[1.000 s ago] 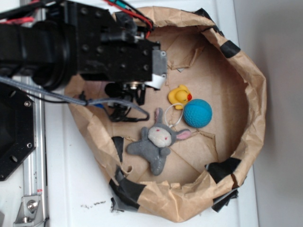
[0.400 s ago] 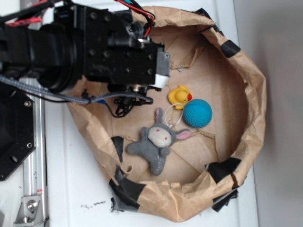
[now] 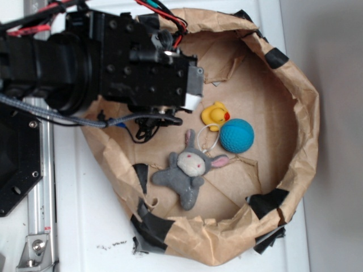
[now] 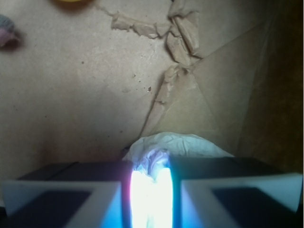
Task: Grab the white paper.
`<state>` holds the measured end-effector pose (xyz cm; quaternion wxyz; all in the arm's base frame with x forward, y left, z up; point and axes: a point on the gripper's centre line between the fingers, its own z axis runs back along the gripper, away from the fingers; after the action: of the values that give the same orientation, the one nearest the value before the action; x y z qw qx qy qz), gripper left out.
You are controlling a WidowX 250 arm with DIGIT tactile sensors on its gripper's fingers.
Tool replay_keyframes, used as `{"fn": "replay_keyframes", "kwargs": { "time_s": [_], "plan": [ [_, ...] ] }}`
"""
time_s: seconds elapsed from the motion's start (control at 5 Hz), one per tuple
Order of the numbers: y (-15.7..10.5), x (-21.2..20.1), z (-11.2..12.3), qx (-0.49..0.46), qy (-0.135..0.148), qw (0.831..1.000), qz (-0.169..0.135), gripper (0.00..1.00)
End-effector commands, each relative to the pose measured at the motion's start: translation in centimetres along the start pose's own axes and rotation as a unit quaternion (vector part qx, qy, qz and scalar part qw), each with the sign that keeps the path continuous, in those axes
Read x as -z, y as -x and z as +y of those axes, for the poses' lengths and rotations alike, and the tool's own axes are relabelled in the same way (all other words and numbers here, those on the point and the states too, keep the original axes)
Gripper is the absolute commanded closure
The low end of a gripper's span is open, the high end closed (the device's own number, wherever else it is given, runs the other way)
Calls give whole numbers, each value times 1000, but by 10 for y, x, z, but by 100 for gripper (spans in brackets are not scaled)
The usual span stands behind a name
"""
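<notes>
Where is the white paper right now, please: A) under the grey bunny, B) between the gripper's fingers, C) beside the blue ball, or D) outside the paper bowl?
B: in the wrist view the white paper sits pinched between the fingers of the gripper.

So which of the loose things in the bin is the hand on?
The white paper, pinched between the hand's fingers in the wrist view. The yellow duck, blue ball and grey bunny lie apart, untouched.

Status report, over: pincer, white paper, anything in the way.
Pincer shut on the white paper, wad pinched between the fingers. Paper hidden under the arm in the exterior view. Grey bunny, yellow duck and blue ball sit apart.
</notes>
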<state>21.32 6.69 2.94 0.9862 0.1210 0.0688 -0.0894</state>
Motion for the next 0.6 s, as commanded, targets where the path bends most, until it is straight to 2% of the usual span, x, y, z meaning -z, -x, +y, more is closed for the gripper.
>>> {"fn": "replay_keyframes", "kwargs": {
  "time_s": [0.0, 0.2, 0.4],
  "plan": [
    [-6, -67, -13, -33, 40, 997, -52, 100],
    [-14, -127, -20, -122, 104, 978, -130, 100],
    [-16, -177, -19, -149, 136, 965, -166, 100]
  ]
}}
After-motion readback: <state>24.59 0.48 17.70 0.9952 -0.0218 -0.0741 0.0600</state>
